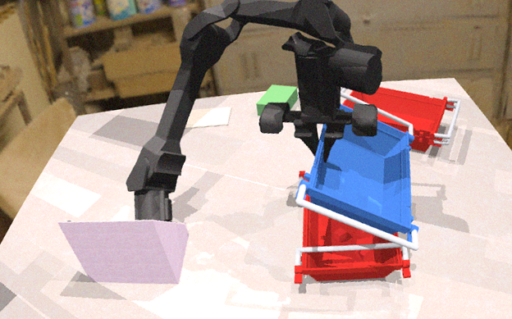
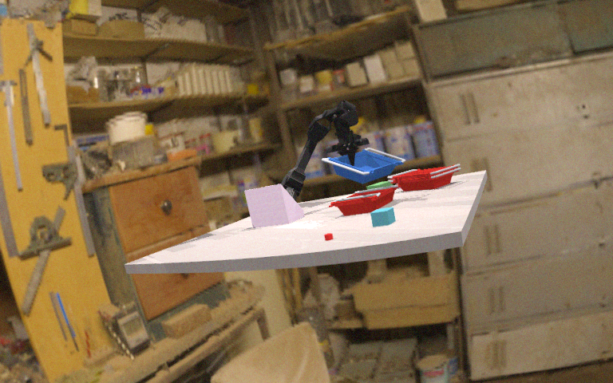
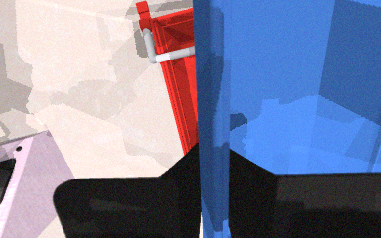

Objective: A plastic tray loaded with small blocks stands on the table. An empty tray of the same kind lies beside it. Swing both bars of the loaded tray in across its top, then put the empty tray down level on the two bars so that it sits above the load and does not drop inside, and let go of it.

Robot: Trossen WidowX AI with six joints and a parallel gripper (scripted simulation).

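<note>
The blue empty tray [image 1: 361, 169] [image 2: 368, 167] [image 3: 288, 59] hangs in the air, roughly level, bars swung out over its ends. My gripper [image 1: 322, 154] [image 2: 352, 161] [image 3: 208, 149] is shut on its long side wall. Below stands the loaded red tray [image 1: 353, 272] [image 2: 365, 205] [image 3: 175, 94], partly hidden by the blue one and turned at an angle to it in the top view. Red blocks show inside. Its near white bar [image 1: 347, 247] lies across its top. The exterior view shows both bars across the top; the blue tray hides the far bar in the top view.
Another red tray [image 1: 413, 108] [image 2: 422, 179] stands at the back right. A green block [image 1: 275, 94] [image 2: 378, 185] is at the back. A pink wedge [image 1: 125, 252] [image 2: 270, 205] stands near the arm's base. A teal block [image 2: 382, 216] and small red cube [image 2: 328, 236] lie farther forward.
</note>
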